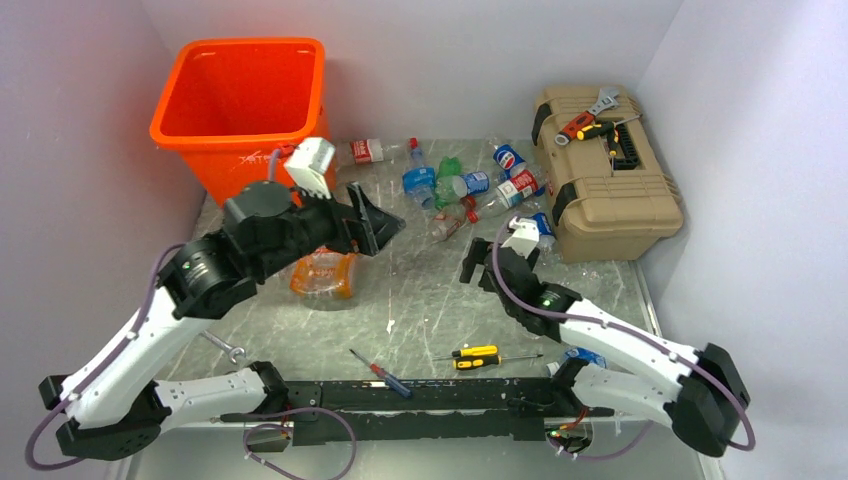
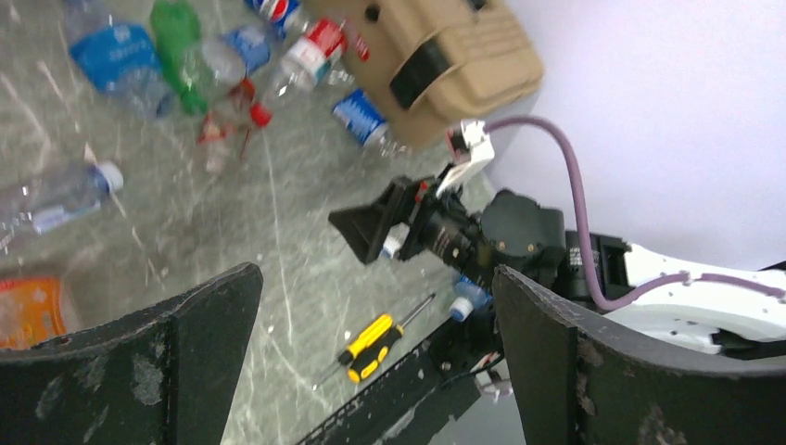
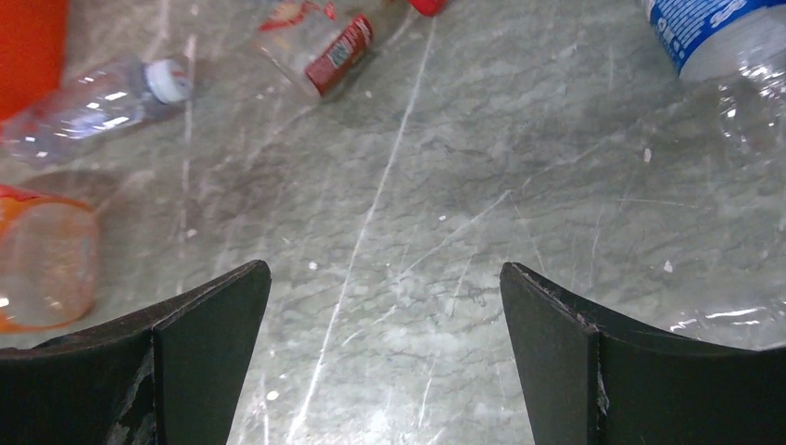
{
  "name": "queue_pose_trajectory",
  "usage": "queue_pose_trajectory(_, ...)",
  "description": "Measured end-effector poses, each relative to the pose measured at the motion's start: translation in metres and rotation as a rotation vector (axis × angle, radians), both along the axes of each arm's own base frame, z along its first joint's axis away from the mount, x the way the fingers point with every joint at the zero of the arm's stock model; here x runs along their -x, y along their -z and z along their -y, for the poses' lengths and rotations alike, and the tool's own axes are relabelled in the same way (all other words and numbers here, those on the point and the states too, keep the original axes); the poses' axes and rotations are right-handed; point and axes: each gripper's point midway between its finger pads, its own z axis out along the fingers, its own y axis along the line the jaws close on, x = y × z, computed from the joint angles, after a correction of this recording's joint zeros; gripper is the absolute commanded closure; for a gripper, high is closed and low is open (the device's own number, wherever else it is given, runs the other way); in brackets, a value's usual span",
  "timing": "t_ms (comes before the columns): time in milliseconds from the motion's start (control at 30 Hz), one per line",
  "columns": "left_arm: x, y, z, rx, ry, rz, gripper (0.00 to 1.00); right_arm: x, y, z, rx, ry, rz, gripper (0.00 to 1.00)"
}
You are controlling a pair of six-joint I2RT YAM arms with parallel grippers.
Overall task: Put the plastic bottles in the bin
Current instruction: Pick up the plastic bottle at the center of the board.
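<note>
Bottles (image 1: 475, 184) lie scattered ahead of both jaw pairs, left gripper (image 2: 375, 273) and right gripper (image 3: 385, 269) alike spread wide and empty. Probably light, thin-walled and slick, they want a gentle pinch across the labelled middle.

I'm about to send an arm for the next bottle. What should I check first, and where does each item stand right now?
1. Left gripper open and empty: ok.
2. Right gripper open and empty: ok.
3. Orange bin upright, mouth unobstructed: ok.
4. Plastic bottles all binned: not ok; a cluster lies on the table beside the tan toolbox.
5. Orange-labelled bottle free to grasp: cannot tell; the left arm covers part of it in the top view.
6. Yellow-handled screwdriver clear of the bottles: ok; it lies apart, toward the near edge.
</note>
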Motion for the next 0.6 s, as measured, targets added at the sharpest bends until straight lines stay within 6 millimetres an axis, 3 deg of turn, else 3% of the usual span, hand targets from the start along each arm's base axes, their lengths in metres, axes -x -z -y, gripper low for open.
queue_pose_trajectory(167, -0.006, 0.052, 0.006, -0.101, -0.013, -0.102, 0.0, -0.019, 0.036, -0.004, 0.049, 0.024, -0.091, 0.0)
queue_pose_trajectory(233, -0.008, 0.059, 0.005, -0.125, -0.024, -0.112, 0.01, -0.032, 0.046, -0.005, 0.046, 0.045, -0.127, 0.0)
queue_pose_trajectory(433, -0.014, 0.055, -0.007, -0.138, -0.067, -0.073, 0.01, -0.103, 0.056, -0.014, -0.073, 0.124, -0.162, 0.0)
queue_pose_trajectory(500, -0.015, 0.053, -0.011, -0.13, -0.073, -0.057, 0.0, -0.133, 0.058, -0.023, -0.13, 0.135, -0.17, 0.0)
queue_pose_trajectory(600, -0.015, 0.055, -0.017, -0.12, -0.077, -0.048, 0.0, -0.162, 0.067, -0.036, -0.177, 0.136, -0.187, 0.01)
